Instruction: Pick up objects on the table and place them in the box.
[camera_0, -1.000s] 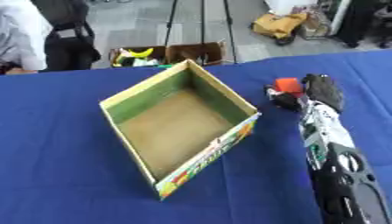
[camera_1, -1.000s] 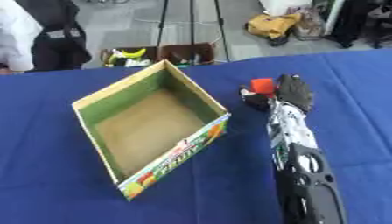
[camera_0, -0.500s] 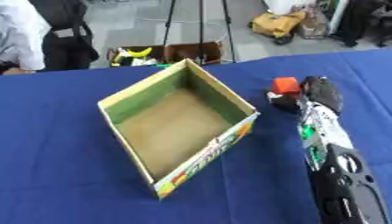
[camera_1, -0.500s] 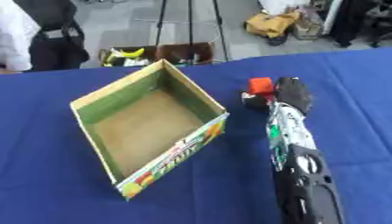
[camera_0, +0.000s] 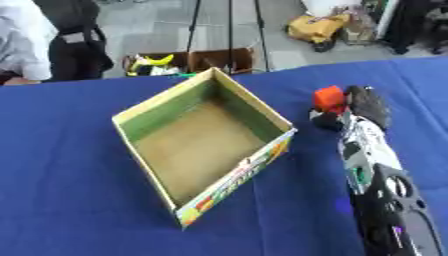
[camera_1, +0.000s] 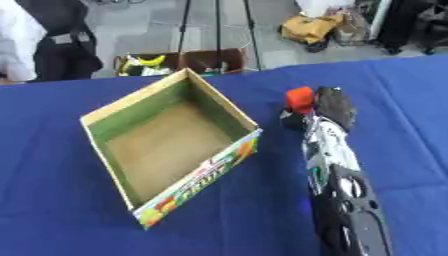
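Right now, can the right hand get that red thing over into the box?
Probably yes. The right hand is already at the red object, just right of the box, whose top is open and empty. Nothing lies on the blue tablecloth between them.

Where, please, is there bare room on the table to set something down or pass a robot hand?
The blue table is bare left of and in front of the cardboard box, and the box holds nothing. It is crowded to the right, where the right robot hand meets the red object.

A blue-clothed table (camera_0: 70, 200) bears an open box (camera_0: 203, 150).
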